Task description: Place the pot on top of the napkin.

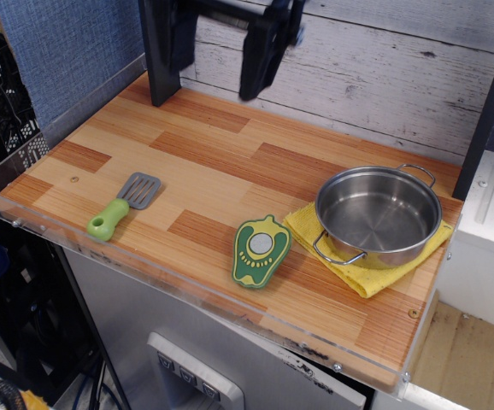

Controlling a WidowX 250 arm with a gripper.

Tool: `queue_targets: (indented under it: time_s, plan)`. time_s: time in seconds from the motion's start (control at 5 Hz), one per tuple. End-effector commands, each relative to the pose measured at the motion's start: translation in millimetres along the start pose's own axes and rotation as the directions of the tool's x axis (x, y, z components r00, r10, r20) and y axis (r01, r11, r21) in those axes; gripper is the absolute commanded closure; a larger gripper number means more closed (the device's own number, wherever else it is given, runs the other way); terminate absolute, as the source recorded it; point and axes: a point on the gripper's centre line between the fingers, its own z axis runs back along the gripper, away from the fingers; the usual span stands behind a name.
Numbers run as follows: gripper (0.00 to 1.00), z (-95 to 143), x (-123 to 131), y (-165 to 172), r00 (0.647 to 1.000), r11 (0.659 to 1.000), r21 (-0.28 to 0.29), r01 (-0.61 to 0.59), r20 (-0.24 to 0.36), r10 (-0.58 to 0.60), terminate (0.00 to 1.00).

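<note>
The shiny steel pot [379, 215] stands upright on the yellow napkin [364, 276] at the table's right front; the cloth shows under its left and front sides. One wire handle points to the front left, the other to the back right. My gripper [219, 75] hangs high at the back left, far from the pot. Its two dark fingers [258, 60] are spread wide apart with nothing between them. It is blurred and cut off by the top edge.
A green pepper-shaped toy [261, 249] lies just left of the napkin. A spatula [124, 205] with a green handle lies at the front left. A dark post [158, 51] stands at the back left. A clear rim [25, 154] edges the wooden table.
</note>
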Motion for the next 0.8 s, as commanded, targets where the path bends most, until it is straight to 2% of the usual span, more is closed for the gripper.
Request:
queue_targets:
  time_s: [0.0, 0.4, 0.6]
  plan:
    - [0.00, 3.2, 1.9, 12.6, 0.996, 1.000, 0.002, -0.001, 0.086, 0.001, 0.00]
    - [0.00, 2.8, 2.5, 12.0, 0.995, 0.999, -0.040, -0.007, 0.101, 0.011, 0.00]
    - [0.00, 1.5, -4.2, 16.5, 0.994, 0.997, -0.042, -0.068, 0.081, 0.071, 0.00]
